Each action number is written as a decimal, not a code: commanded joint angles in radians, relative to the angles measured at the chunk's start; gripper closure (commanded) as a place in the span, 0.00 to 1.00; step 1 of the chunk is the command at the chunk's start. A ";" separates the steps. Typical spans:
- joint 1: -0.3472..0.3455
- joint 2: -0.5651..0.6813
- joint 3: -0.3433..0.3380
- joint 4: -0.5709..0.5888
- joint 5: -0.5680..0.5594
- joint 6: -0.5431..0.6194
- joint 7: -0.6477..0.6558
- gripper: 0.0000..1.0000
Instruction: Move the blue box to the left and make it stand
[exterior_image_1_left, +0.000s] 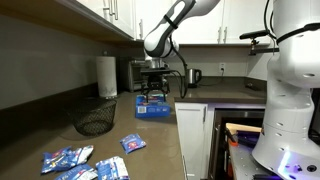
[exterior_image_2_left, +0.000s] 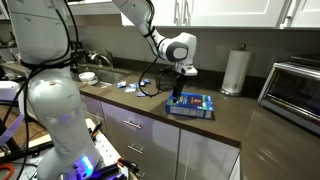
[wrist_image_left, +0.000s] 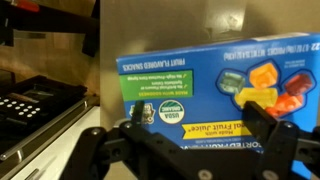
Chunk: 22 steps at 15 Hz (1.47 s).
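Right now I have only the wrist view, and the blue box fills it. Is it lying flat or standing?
Observer: Flat. In both exterior views the box lies on the counter, large face up, with the hand over one edge.
Operator: Does anything stand near it?
Observer: A paper towel roll stands upright by the wall, apart from the box.
Operator: Is there any loose clutter?
Observer: Snack packets lie scattered on the counter near a black mesh basket, well away from the box.
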<state>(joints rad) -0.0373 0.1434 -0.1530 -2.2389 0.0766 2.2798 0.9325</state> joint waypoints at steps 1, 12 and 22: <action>0.000 -0.060 0.025 -0.066 0.021 -0.013 0.026 0.00; 0.007 -0.098 0.077 -0.130 0.074 -0.010 0.007 0.00; 0.018 -0.230 0.128 -0.206 0.086 -0.105 0.014 0.00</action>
<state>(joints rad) -0.0187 -0.0075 -0.0293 -2.4078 0.1549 2.2216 0.9477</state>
